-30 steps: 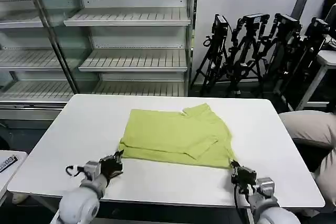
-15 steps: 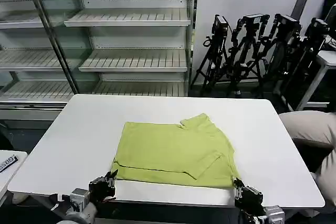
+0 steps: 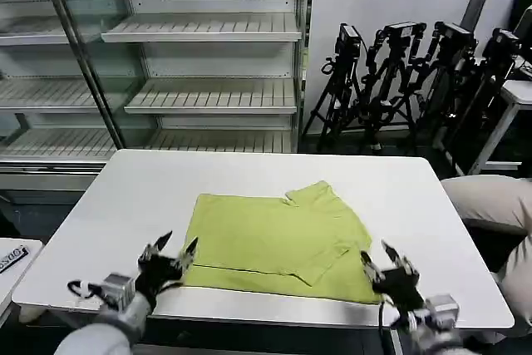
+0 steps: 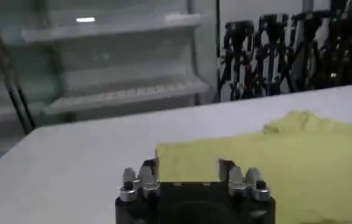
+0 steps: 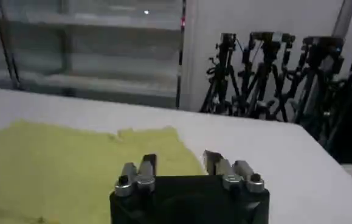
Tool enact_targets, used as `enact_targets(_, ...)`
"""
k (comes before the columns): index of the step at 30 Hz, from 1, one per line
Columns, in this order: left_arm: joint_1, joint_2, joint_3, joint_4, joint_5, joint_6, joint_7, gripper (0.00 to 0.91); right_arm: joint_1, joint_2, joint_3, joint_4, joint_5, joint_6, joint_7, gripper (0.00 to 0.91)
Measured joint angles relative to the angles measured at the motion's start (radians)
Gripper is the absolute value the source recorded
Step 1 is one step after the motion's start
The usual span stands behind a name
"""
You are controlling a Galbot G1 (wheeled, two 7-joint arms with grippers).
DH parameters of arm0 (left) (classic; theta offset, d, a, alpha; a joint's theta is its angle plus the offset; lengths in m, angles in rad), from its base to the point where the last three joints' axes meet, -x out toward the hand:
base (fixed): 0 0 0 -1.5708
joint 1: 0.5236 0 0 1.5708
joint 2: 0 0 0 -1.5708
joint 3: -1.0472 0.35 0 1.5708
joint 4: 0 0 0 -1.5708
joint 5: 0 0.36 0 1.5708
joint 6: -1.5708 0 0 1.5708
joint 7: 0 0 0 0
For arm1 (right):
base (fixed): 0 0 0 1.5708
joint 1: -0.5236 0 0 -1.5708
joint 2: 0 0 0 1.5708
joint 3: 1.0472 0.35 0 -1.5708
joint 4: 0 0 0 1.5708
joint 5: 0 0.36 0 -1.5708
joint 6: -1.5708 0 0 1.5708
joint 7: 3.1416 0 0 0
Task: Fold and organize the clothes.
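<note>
The clothes are one lime-green T-shirt, folded into a rough rectangle on the white table, with a sleeve sticking out at its far right corner. My left gripper hovers open at the shirt's near left corner, fingers spread and holding nothing. At the near right corner my right gripper is open too, well above the fabric edge. The left wrist view has the T-shirt beyond the open left gripper. From the right wrist, the T-shirt lies past the open right gripper.
Empty metal shelving stands behind the table. Several black camera tripods cluster at the back right. A person's beige trouser leg is beside the table's right edge. Bare tabletop surrounds the shirt on all sides.
Both grippers pulled the shirt's near edge toward the table front, then opened and let go; they now sit raised well above the near corners.
</note>
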Motion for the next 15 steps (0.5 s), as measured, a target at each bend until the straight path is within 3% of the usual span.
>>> enact_targets(15,-0.451,0.027,0.164,0.387,-0.081,0.000,0.103,0.907,0.611,0.111,-0.253,-0.559,0.029,-0.044,0.062,0.907)
